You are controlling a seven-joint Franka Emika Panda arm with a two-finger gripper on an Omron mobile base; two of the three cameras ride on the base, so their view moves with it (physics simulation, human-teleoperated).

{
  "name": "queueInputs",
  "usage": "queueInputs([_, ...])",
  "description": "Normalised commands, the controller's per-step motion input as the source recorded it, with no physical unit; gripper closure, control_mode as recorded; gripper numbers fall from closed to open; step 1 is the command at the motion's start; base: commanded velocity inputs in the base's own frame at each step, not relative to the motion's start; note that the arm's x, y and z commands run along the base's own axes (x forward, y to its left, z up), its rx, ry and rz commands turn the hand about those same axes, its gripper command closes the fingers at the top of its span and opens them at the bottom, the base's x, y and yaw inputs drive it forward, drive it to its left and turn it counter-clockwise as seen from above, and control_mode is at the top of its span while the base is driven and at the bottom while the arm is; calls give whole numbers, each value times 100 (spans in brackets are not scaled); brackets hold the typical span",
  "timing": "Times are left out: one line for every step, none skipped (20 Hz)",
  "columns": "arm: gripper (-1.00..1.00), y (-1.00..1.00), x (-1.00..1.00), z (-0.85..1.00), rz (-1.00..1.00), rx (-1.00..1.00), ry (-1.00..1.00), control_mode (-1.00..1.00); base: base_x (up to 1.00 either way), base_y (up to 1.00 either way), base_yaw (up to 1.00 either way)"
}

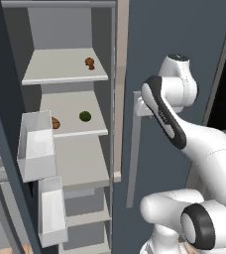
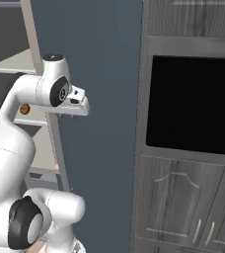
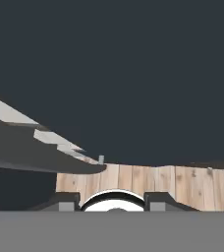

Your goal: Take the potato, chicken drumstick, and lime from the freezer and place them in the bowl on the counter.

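Freezer [image 1: 16,30] open; drumstick [image 1: 89,63] top shelf, potato [image 1: 55,122] and lime [image 1: 85,116] below.

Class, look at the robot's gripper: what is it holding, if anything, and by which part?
Nothing. The gripper has no item between its fingertips; the chicken drumstick, lime and potato lie on the freezer shelves.

I see the chicken drumstick [image 1: 89,63] on the freezer's [image 1: 65,30] upper shelf. One shelf below, the lime [image 1: 84,116] lies right of the potato [image 1: 55,123], behind a door bin [image 1: 35,146].
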Motion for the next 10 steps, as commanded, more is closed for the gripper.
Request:
queueInputs([-100, 0, -6, 0, 0, 0, 0, -100, 0, 0, 0])
queueInputs([-100, 0, -48, 0, -4, 0, 0, -100, 0, 0, 0])
queueInputs([-100, 0, -56, 0, -4, 0, -1, -100, 0, 0, 0])
queueInputs([-100, -8, -68, 0, -5, 0, -2, -100, 0, 0, 0])
queueInputs([-100, -13, -82, 0, -6, 0, -1, -100, 0, 0, 0])
queueInputs([-100, -16, -100, 0, -5, 0, -1, -100, 0, 0, 0])
queueInputs([-100, -19, -100, 0, -6, 0, 0, -100, 0, 0, 0])
queueInputs([-100, -12, -100, 0, -8, 0, 0, -100, 0, 0, 0])
queueInputs([-100, -14, -100, 0, -10, 0, 0, -100, 0, 0, 0])
queueInputs([-100, -19, -100, 0, -9, 0, 0, -100, 0, 0, 0])
